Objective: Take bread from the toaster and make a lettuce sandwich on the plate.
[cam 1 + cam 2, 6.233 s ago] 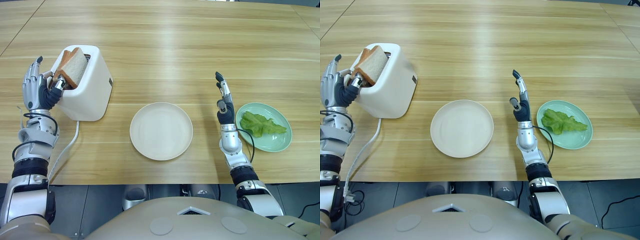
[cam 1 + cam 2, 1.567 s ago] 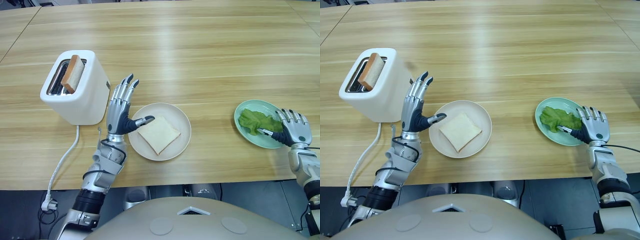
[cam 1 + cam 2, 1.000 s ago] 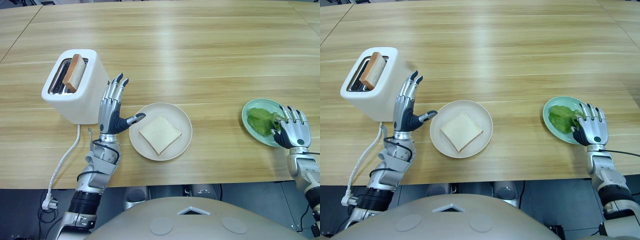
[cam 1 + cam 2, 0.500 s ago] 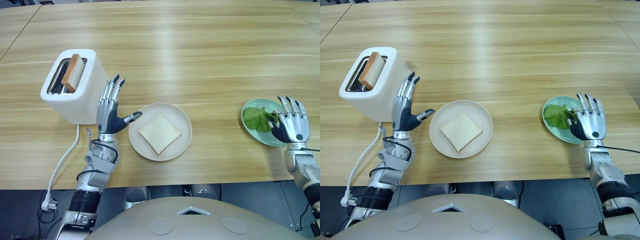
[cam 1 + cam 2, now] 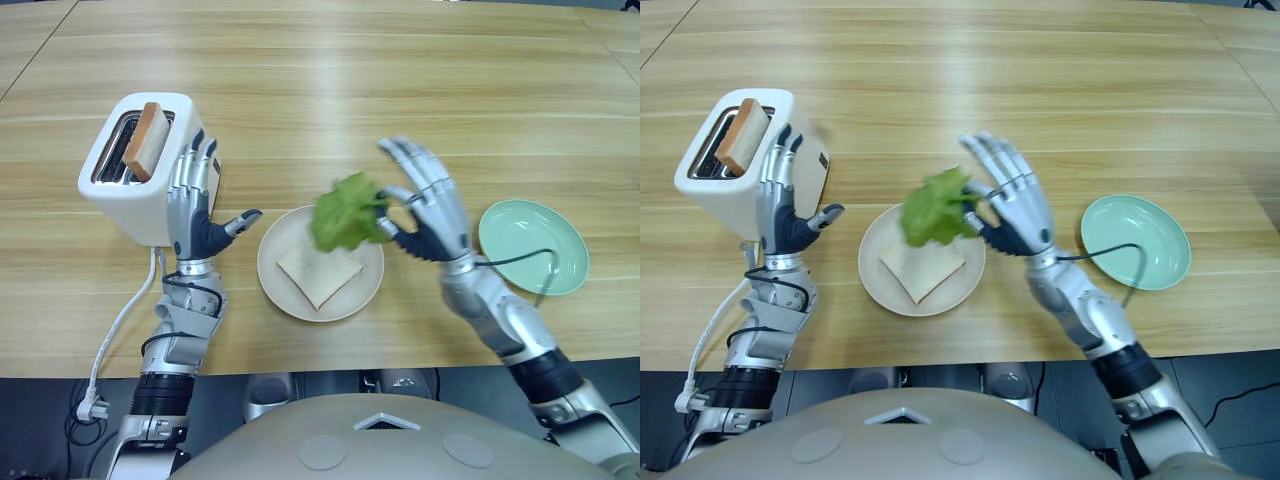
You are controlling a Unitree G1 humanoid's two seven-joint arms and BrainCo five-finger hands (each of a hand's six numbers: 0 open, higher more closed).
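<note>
Pinching a ruffled green lettuce leaf [image 5: 345,212] above the round cream plate [image 5: 272,288], the right hand [image 5: 430,205] hovers over 1 white bread slice [image 5: 318,272] laid there. Another crusted slice [image 5: 144,140] waits in the white toaster [image 5: 130,205], beside the left hand [image 5: 195,210], whose fingers are spread and empty.

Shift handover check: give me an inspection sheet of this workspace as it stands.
Surface: wooden table, light plank grain.
Job's things: toaster at left, one bread slice standing in its slot; tan plate at centre with a second slice flat on it; lettuce held above that plate; green plate at right, empty.
Clutter: nothing seen.
Hands: left hand open, upright beside the toaster; right hand pinching the lettuce.
Cables: white toaster cord runs off the near edge; thin black wire loops from the right wrist over the green plate.
Surroundings: grey tiled floor with black cables beyond the near edge.
</note>
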